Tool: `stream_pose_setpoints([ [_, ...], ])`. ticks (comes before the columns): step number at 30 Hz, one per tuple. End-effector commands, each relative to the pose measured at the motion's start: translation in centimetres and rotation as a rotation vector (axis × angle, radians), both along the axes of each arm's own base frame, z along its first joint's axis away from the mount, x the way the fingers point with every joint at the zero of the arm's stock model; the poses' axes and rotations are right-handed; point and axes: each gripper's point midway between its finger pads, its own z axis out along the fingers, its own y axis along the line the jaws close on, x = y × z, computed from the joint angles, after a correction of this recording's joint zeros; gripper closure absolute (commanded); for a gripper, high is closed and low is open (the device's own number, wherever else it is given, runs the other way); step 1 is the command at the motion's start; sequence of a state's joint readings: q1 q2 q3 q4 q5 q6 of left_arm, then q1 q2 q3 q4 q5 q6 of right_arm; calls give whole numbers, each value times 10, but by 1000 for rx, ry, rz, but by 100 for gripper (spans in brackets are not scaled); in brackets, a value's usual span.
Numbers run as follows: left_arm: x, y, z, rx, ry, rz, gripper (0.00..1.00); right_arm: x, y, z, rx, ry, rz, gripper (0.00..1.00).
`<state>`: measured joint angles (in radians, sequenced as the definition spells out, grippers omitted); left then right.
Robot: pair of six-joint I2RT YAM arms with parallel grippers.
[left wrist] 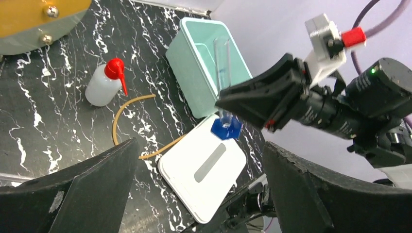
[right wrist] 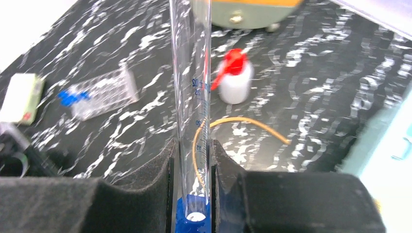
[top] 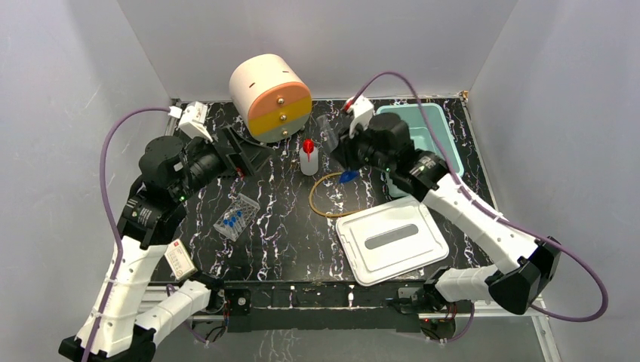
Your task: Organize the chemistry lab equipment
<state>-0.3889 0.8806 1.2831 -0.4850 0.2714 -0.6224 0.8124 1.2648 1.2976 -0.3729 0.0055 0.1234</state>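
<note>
One clear graduated cylinder (right wrist: 191,87), blue hexagonal base (left wrist: 226,129)

My black marbled table (top: 287,226)
On it sit drum (top: 270,96), bottle (top: 308,158), tubing (top: 311,197), rack (top: 237,215), lid (top: 391,239) and bin (top: 413,110).

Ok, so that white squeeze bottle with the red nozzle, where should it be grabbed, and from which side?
Probably best to grip the white squeeze bottle by its round body, below the red cap, coming in level from the left with the open left gripper. It stands upright, and the angled nozzle on top would foul a descent from above.
</note>
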Motion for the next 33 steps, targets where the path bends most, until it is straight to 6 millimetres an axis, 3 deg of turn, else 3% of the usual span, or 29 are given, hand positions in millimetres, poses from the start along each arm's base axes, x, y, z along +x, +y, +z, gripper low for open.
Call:
stream_pose_setpoints([
  [1, 12, 7, -9, 19, 23, 68, 2, 53, -47, 27, -2, -41, -218, 87],
  [5, 9, 9, -18, 32, 44, 70, 2, 96, -107, 32, -6, -4, -456, 86],
  [9, 7, 11, -25, 36, 54, 77, 2, 124, -161, 21, -31, 38, -648, 85],
  [16, 4, 11, -35, 60, 82, 66, 2, 156, -219, -16, -105, 107, -782, 85],
  [20, 2, 12, -37, 68, 89, 67, 2, 171, -225, -44, -152, 157, -740, 85],
  [24, 1, 12, -38, 71, 92, 65, 2, 178, -215, -80, -180, 237, -661, 86],
  [33, 0, 13, -37, 79, 92, 62, 2, 166, -189, -148, -126, 395, -552, 85],
])
